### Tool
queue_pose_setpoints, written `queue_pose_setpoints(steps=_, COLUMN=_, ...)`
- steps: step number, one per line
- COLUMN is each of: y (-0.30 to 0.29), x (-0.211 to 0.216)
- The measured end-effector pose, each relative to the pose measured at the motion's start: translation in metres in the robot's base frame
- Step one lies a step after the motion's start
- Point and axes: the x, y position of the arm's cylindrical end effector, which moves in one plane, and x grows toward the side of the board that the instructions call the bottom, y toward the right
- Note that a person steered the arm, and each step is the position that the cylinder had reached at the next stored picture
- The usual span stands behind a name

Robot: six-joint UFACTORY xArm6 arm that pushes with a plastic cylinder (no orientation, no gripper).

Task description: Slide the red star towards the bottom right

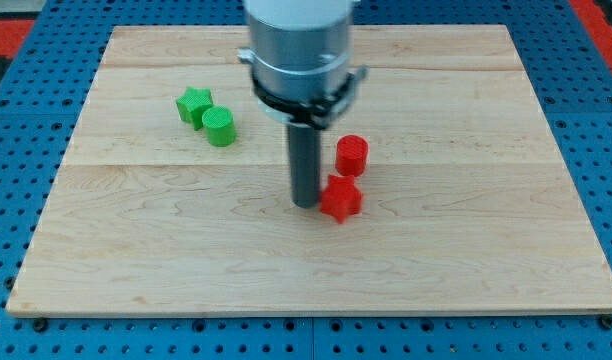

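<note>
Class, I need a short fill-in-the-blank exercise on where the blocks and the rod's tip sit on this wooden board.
1. My tip sits just to the view's ____ of the red star.
2. The red cylinder lies just ____ the red star in the view.
3. The green star sits beside a cylinder coloured ____.

Missing words: left; above; green.

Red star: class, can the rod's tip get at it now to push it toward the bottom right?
Probably yes: my tip sits against the red star on its left, nothing between.
</note>
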Motion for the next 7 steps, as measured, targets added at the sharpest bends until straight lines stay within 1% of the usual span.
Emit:
queue_pose_setpoints(steps=3, y=0.019, x=-0.004)
queue_pose_setpoints(steps=4, y=0.003, x=-0.014)
queue_pose_setpoints(steps=5, y=0.050, x=-0.014)
queue_pose_setpoints(steps=6, y=0.119, x=-0.011)
queue_pose_setpoints(steps=7, y=0.121, x=0.024)
